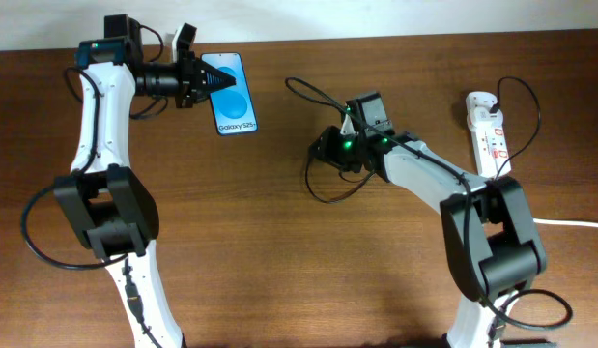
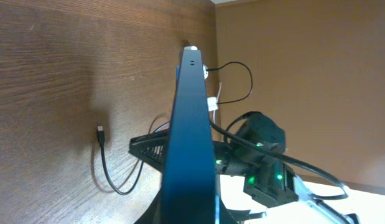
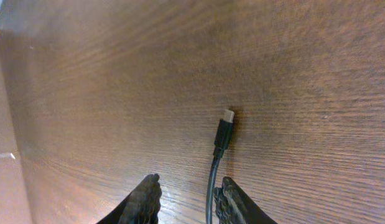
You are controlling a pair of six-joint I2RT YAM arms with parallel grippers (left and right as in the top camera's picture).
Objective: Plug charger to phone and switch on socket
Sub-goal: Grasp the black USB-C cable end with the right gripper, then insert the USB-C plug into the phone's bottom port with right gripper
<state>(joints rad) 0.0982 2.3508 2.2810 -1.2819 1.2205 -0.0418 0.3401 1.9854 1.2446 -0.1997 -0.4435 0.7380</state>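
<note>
Phone point(image 1: 234, 94) is at the back left of the bench point(image 1: 279, 271), screen up, with its left edge pinched in the closed jaws of the left gripper point(image 1: 208, 82). The left wrist view shows it only edge-on, and I cannot tell whether it rests on the wood. The charger point(image 3: 221, 138) tip lies flat just ahead of the right gripper point(image 3: 189, 185), whose jaws stand apart around the loose cable. The socket point(image 1: 489, 130) lies far right, its switches too small to read.

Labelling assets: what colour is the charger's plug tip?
Silvery metal tip on black charger; right wrist view.
</note>
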